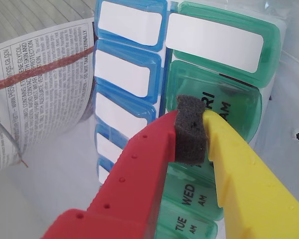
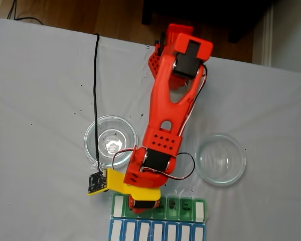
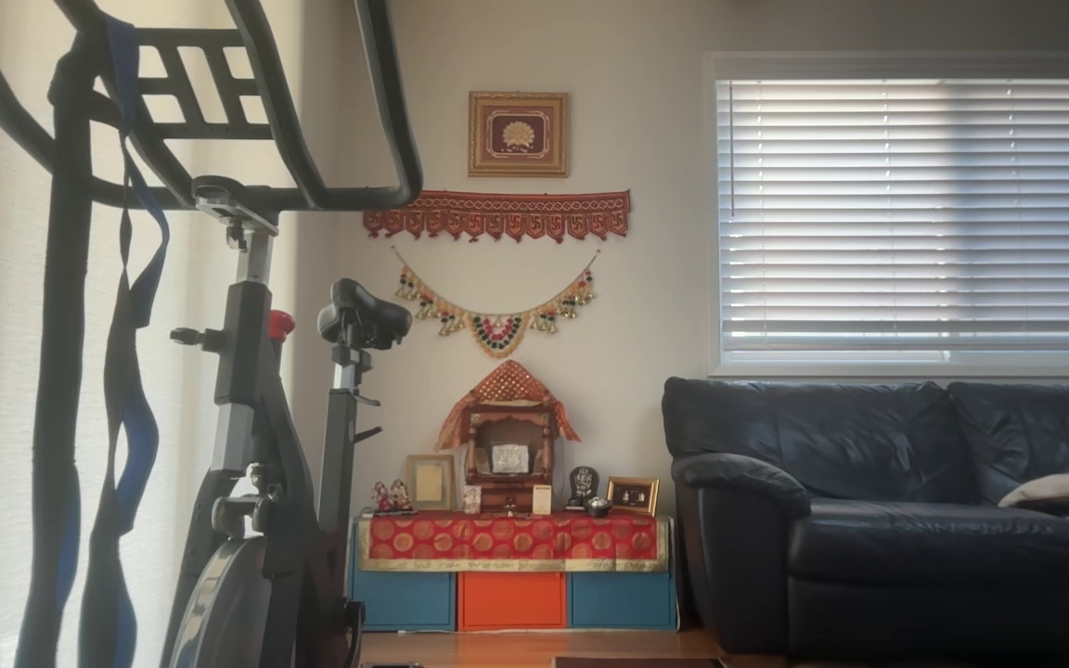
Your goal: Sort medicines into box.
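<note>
box [image 1: 214, 74], green lids down; pincer [image 1: 192, 130] clenched on foam pad only, over fri lid. step: likely lid-opening next.

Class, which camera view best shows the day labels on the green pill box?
The wrist view: the green pill box is close, and its lids read TUE, WED and part of FRI. In the fixed view the box is small at the bottom edge, partly under the arm, its labels unreadable. The other view faces a living room.

Pale wall [image 3: 646, 278], bright window with closed blinds [image 3: 920, 209], black leather sofa [image 3: 896, 520], exercise bike [image 3: 256, 445] at left, small shrine [image 3: 508, 455] on red-draped cabinet [image 3: 508, 571], wooden floor [image 3: 534, 645].
</note>
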